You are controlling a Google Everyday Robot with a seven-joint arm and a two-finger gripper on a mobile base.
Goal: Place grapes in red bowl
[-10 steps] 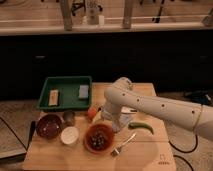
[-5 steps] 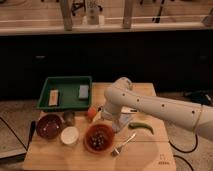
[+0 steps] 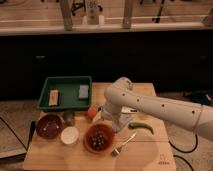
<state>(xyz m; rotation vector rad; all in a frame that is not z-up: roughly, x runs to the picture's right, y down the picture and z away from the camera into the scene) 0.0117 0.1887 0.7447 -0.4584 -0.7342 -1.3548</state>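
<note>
The red bowl (image 3: 88, 143) stands near the front middle of the wooden table. A dark glossy cluster, the grapes (image 3: 100, 138), lies inside it. My white arm reaches in from the right and bends down over the table. My gripper (image 3: 113, 125) hangs just behind and to the right of the bowl's rim, above the table.
A green tray (image 3: 65, 102) holding two small blocks sits at the back left. A dark maroon bowl (image 3: 49, 125), a small white bowl (image 3: 69, 135) and a small can (image 3: 69, 117) stand left of the red bowl. An orange fruit (image 3: 92, 113), a green pepper (image 3: 142, 127) and a fork (image 3: 123, 144) lie around my gripper.
</note>
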